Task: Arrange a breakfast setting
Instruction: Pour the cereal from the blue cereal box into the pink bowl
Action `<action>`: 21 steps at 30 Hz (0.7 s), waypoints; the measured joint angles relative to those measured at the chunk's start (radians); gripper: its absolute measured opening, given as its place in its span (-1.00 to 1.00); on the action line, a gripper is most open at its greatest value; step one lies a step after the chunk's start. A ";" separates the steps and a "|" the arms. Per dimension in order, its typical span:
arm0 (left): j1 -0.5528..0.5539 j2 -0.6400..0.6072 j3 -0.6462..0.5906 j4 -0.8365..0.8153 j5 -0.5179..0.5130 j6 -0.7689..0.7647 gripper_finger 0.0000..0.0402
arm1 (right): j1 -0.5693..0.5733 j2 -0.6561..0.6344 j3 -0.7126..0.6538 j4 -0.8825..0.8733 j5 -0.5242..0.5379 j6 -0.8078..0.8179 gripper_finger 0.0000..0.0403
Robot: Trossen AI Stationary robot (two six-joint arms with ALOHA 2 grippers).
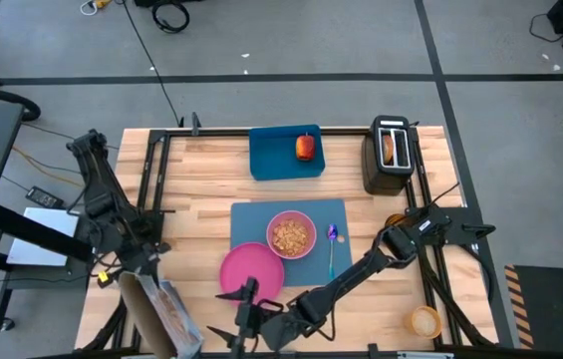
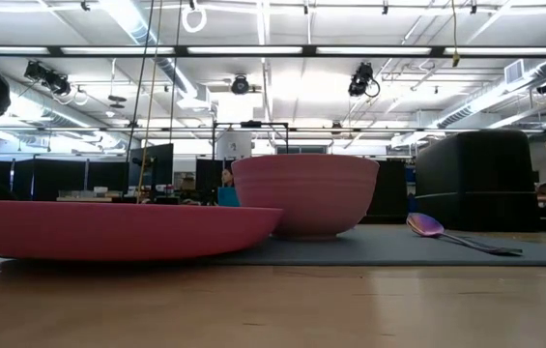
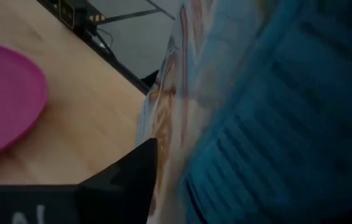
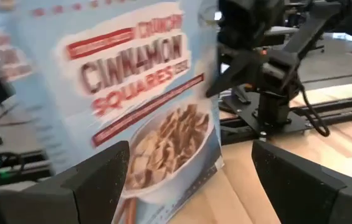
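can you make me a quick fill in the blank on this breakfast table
1. The pink bowl holds ____.
2. The red apple lies on the blue ____.
3. The spoon lies on the mat, on the bowl's ____ side in the high view.
4. The toast slice stands in the black ____.

Missing words: cereal; tray; right; toaster

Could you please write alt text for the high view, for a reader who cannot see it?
Seen from above, a wooden table holds a slate-blue mat with a pink bowl of cereal and a spoon; a pink plate overlaps the mat's near left corner. Behind sit an apple on a blue tray and a black toaster.
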 joint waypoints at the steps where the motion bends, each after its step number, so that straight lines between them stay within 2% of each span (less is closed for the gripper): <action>1: 0.000 0.000 0.008 -0.014 0.000 -0.001 0.00 | 0.000 0.000 0.000 0.000 -0.006 -0.006 0.72; 8: 0.000 0.001 0.107 -0.100 -0.001 -0.003 0.00 | -0.024 0.000 0.000 -0.011 -0.060 -0.015 0.72; 15: 0.000 0.000 0.216 -0.113 -0.002 0.057 0.00 | -0.043 0.000 0.000 -0.013 -0.105 -0.020 0.72; 21: 0.000 0.001 0.230 -0.117 -0.003 0.079 0.00 | -0.052 0.000 0.000 -0.014 -0.112 -0.019 0.72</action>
